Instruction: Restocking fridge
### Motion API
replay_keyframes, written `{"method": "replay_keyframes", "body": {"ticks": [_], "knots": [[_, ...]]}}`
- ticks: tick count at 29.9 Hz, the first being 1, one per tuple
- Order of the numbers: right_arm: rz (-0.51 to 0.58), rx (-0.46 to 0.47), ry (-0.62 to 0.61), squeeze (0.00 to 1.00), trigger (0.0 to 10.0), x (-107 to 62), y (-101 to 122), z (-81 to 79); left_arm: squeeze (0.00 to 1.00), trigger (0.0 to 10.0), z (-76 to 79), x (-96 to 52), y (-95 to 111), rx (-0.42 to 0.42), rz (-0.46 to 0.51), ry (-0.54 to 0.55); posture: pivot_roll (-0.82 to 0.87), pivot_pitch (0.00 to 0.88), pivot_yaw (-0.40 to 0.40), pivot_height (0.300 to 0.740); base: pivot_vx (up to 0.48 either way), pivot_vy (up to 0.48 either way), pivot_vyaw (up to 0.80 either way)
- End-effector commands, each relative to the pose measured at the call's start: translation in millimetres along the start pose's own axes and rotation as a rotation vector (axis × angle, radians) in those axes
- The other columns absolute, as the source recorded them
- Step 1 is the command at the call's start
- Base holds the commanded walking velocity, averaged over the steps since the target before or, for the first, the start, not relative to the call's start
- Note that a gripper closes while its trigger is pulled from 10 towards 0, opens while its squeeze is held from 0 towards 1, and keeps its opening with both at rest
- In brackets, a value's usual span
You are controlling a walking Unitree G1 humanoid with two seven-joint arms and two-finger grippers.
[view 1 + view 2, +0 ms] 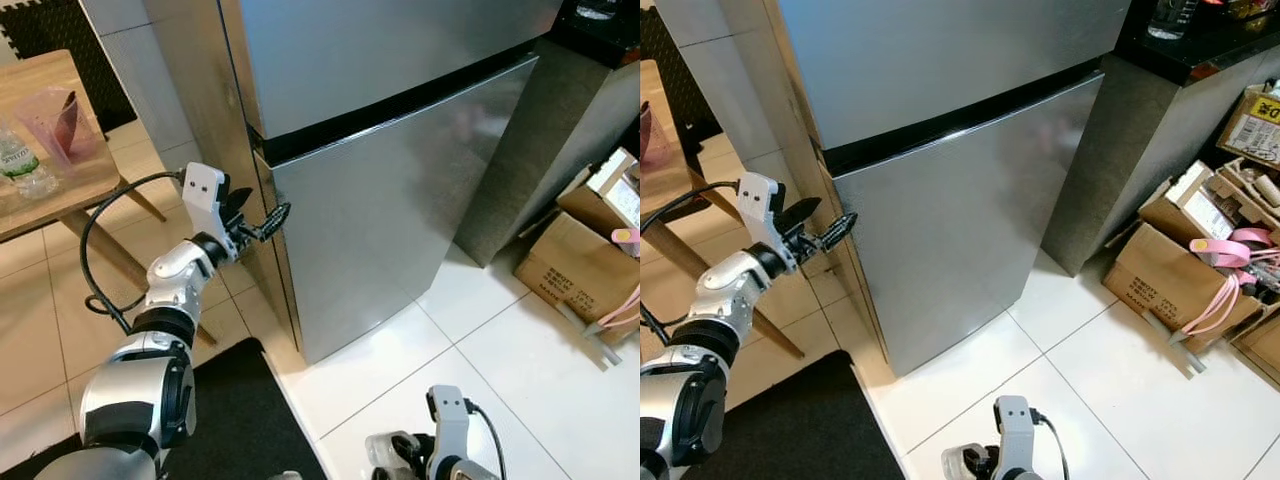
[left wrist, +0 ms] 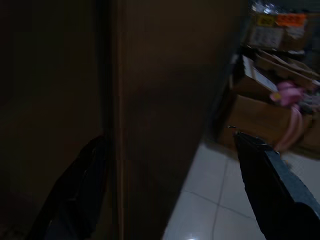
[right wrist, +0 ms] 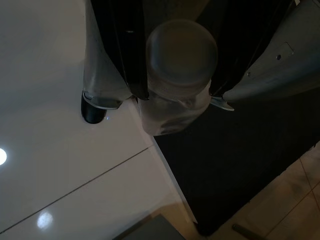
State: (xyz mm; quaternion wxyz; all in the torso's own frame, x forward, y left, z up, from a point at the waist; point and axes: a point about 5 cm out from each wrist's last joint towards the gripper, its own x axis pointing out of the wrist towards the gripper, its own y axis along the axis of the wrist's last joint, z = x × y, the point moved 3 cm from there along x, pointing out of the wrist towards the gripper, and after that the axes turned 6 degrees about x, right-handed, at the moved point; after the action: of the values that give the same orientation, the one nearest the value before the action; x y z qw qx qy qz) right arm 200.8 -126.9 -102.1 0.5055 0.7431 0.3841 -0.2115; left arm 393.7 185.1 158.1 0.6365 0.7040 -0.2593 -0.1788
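Right now my left claw [image 1: 262,222] is raised at the left edge of the fridge [image 1: 400,190], its fingers spread either side of the lower door's [image 1: 960,240] corner, just below the dark seam between the two doors; both doors are shut. My left wrist view is dim, and whether either finger actually touches the metal I cannot tell.

Down low, my right claw [image 3: 175,95] is pinching a clear plastic bottle [image 3: 177,80] with a rounded pale cap, the fingers pressed against its sides. What is inside the bottle is hard to make out. From my head cameras that arm is cut off at the bottom edge, with just a glimpse of the bottle showing.

On the wooden tabletop [image 1: 70,185] to my left stands a pink plastic cup [image 1: 60,125] with something dark red in it, and beside it a water bottle [image 1: 20,165] partly cropped by the edge. To my right, open cardboard boxes [image 1: 1185,260] sit on the floor, pink straps [image 1: 1225,290] spilling over one; their other contents are too jumbled to name.

Pale glossy tiles [image 1: 1120,390] cover the floor, a black mat [image 1: 240,420] lies under me, and a dark grey cabinet [image 1: 1130,150] stands just beside the fridge.
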Motion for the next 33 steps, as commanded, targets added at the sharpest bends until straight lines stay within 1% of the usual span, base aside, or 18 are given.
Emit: {"method": "replay_keyframes", "body": {"ticks": [1,5,9,12,13,14,15,16,19,20,22,24,29,33], "knots": [[-0.038,0.023,-0.007,0.00,10.0,-3.8,-14,2.4,0.00,10.0,-3.5,-2.2,4,0.019,-0.013,-0.034,-0.05,0.183,0.001,0.740,0.000,0.000,0.00],[-0.042,0.031,-0.007,0.00,10.0,-5.7,-20,2.9,0.00,10.0,-2.1,-1.3,11,0.029,-0.024,-0.114,-0.05,0.209,0.001,0.740,0.000,0.000,0.00],[-0.044,0.037,-0.007,0.00,10.0,-6.8,-22,3.4,0.00,10.0,-3.3,-0.1,16,0.033,-0.021,-0.139,-0.06,0.218,0.001,0.740,0.000,0.000,0.00],[-0.045,0.042,-0.008,0.00,10.0,-7.7,-24,3.9,0.00,10.0,-2.3,3.2,25,0.017,0.018,-0.169,-0.06,0.226,0.000,0.740,0.000,0.000,0.00],[-0.045,0.042,-0.008,0.00,10.0,-7.7,-24,3.9,0.00,10.0,-2.3,3.2,25,0.017,0.018,-0.169,-0.06,0.226,0.000,0.740,0.000,0.000,0.00],[-0.045,0.042,-0.008,0.00,10.0,-7.8,-25,4.0,0.00,10.0,-0.5,4.2,28,0.017,0.030,-0.189,-0.06,0.226,0.000,0.740,0.000,0.000,0.00],[-0.045,0.044,-0.008,0.00,10.0,-8.0,-25,4.1,0.00,10.0,8.0,7.6,33,-0.002,0.066,-0.265,-0.06,0.229,0.000,0.740,0.000,0.000,0.00],[-0.045,0.044,-0.008,0.00,10.0,-8.0,-25,4.1,0.00,10.0,8.0,7.6,33,-0.002,0.066,-0.265,-0.06,0.229,0.000,0.740,0.000,0.000,0.00],[-0.043,0.046,-0.010,0.00,10.0,-8.1,-25,4.5,0.00,10.0,23.7,10.3,38,-0.026,0.103,-0.394,-0.06,0.227,0.000,0.740,0.000,0.000,0.00],[-0.043,0.046,-0.010,0.00,10.0,-8.1,-25,4.5,0.00,10.0,23.7,10.3,38,-0.026,0.103,-0.394,-0.06,0.227,0.000,0.740,0.000,0.000,0.00],[-0.043,0.046,-0.010,0.00,10.0,-7.9,-24,4.5,0.00,10.0,30.2,10.3,39,-0.041,0.117,-0.445,-0.06,0.223,0.000,0.740,0.000,0.000,0.00],[-0.042,0.046,-0.010,0.00,10.0,-7.6,-23,4.5,0.00,10.0,33.8,9.6,39,-0.050,0.126,-0.471,-0.06,0.220,-0.001,0.740,0.000,0.000,0.00],[-0.042,0.044,-0.010,0.00,10.0,-7.3,-23,4.3,0.00,10.0,36.1,8.4,37,-0.056,0.127,-0.486,-0.05,0.217,0.000,0.740,0.000,0.000,0.00],[-0.039,0.042,-0.010,0.00,10.0,-6.3,-21,3.4,0.00,10.0,44.2,5.6,33,-0.070,0.127,-0.530,-0.05,0.206,0.002,0.740,0.000,0.000,0.00]]}}
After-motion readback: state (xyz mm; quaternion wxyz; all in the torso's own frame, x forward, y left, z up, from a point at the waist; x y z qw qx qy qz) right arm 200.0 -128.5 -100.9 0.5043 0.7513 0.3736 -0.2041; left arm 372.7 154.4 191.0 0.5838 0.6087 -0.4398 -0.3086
